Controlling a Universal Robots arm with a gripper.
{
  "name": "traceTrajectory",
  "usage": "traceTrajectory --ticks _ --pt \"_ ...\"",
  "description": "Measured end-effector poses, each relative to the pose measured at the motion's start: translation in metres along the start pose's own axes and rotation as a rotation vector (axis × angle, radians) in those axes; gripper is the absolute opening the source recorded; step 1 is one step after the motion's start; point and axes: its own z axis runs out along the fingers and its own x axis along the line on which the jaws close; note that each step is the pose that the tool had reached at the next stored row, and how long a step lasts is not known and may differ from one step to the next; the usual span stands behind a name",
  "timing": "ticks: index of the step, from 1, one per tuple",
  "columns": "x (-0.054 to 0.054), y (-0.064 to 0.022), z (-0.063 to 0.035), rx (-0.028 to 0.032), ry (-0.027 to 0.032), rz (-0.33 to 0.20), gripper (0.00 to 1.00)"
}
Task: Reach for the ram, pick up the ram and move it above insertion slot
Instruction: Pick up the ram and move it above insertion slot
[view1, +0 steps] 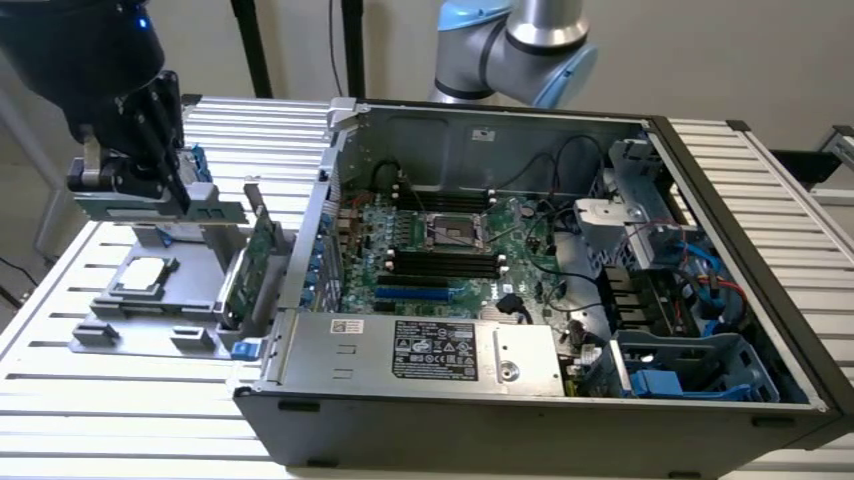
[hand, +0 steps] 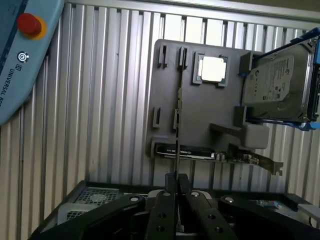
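End effector (hand: 177, 181) clamped on ram (hand: 178, 135) edge-on, up over grey holder tray (hand: 200, 107), w/ CPU (hand: 212, 69) & hard drive (hand: 276, 87).

plain pale wall (view1: 747, 60) behind a slatted aluminium table (view1: 120, 400).

The ram (hand: 177, 131) is a long, thin stick seen on its edge. It stands upright on its long edge, its middle between the closed jaws, over a grey holder (hand: 200, 110).
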Motion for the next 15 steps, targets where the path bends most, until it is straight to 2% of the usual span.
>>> traceTrajectory --ticks 3,6,9,15 --pt "0.000 -0.0104 -0.0015 0.0009 -0.0135 0.000 0.13" --pt "0.001 -0.0228 -0.0021 0.0015 -0.0230 0.000 0.13" --pt "0.000 -0.0365 -0.0023 0.0018 -0.0272 0.000 0.13" --pt "0.000 -0.0638 -0.0027 0.0018 -0.0313 -0.001 0.13"
